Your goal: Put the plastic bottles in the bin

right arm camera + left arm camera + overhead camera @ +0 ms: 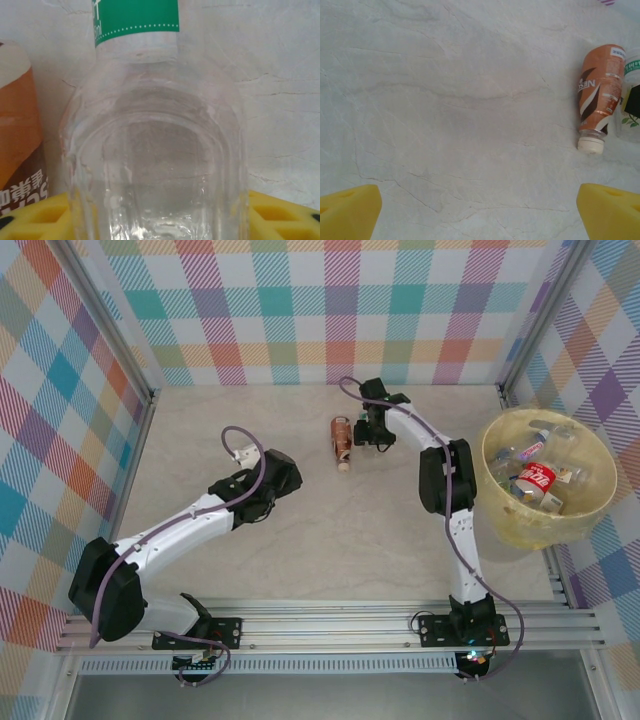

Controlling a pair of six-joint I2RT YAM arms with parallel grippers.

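Yellow pads flank the clear bottle; the bin waits further right.

From the left: my left gripper (480, 215) hangs with jaws wide apart over bare table (445, 100), holding nothing. A brown bottle (600, 95) lies right of it, cap toward the near edge. Just beside that lies the clear bottle (157, 150) with the green label. My right gripper (160, 215) straddles its width, and the bottle's long axis runs straight ahead of the jaws. I cannot tell whether they grip it yet. The right arm is nearer the bin (540, 538), which already holds several bottles (535, 478).
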